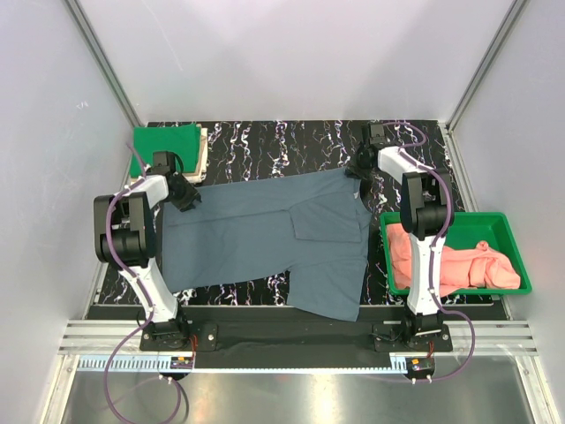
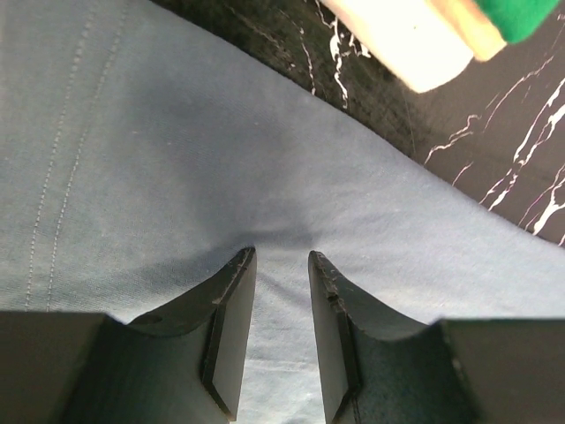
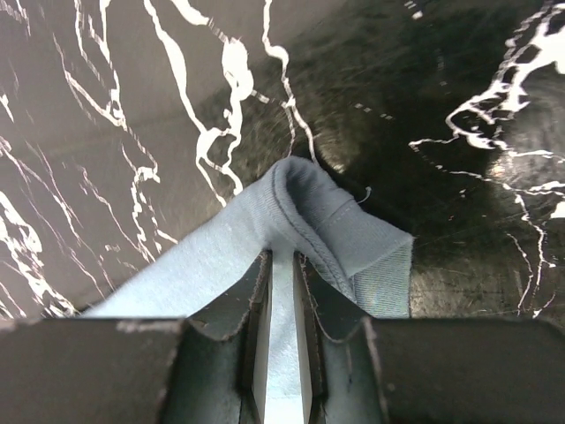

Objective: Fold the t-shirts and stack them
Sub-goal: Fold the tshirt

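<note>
The left gripper point(image 2: 281, 256) rests with jaws parted on the soft slate blue-grey cloth t-shirt point(image 1: 256, 234), which lies spread across the black marbled table point(image 1: 291, 141), and the right gripper point(image 3: 282, 261) pinches the shirt's far right corner.

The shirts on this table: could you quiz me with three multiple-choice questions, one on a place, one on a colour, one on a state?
1. Where do the pink shirts lie? A in the green tray; B draped over an arm; C on the floor.
2. What colour tops the folded stack? A beige; B green; C pink.
3. The right fingers are: A wide open; B closed on the blue-grey shirt; C closed on the tray.
Answers: 1A, the tray holds them; 2B, green lies over beige; 3B, cloth is pinched between them.
</note>
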Tool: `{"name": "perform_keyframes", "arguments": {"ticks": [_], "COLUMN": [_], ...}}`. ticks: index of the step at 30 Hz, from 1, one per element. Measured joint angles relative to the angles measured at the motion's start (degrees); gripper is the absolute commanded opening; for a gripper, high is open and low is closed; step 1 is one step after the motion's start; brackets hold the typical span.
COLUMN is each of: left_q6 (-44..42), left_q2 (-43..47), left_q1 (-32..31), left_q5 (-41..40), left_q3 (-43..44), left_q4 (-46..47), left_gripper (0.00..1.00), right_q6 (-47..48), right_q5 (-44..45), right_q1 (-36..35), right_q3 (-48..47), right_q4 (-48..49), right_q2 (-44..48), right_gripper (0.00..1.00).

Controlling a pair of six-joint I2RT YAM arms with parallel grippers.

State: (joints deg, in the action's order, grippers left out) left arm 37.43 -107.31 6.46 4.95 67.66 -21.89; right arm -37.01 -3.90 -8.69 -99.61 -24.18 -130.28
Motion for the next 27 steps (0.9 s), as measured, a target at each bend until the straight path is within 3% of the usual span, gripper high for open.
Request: {"name": "perform_keyframes", "arguments": {"ticks": [19,27], "left_q6": [0.5,-5.0], "left_q2": [-1.1,5.9], "left_q1": [0.5,0.9], "left_q5": [-0.3,-4.4], "left_q3": [1.4,-0.1], "left_q4": [1.8,-1.2], "left_gripper": [0.41,0.43], "right_q6": [-6.6,-5.2], "right_q5": [-0.3,-2.5], "right_q1": [0.7,1.0], "right_q3": [-9.7,-9.7], "right_q4": [3.8,3.8], "right_q2": [-7.4,-7.3], "right_gripper": [0.23,0.25]}}
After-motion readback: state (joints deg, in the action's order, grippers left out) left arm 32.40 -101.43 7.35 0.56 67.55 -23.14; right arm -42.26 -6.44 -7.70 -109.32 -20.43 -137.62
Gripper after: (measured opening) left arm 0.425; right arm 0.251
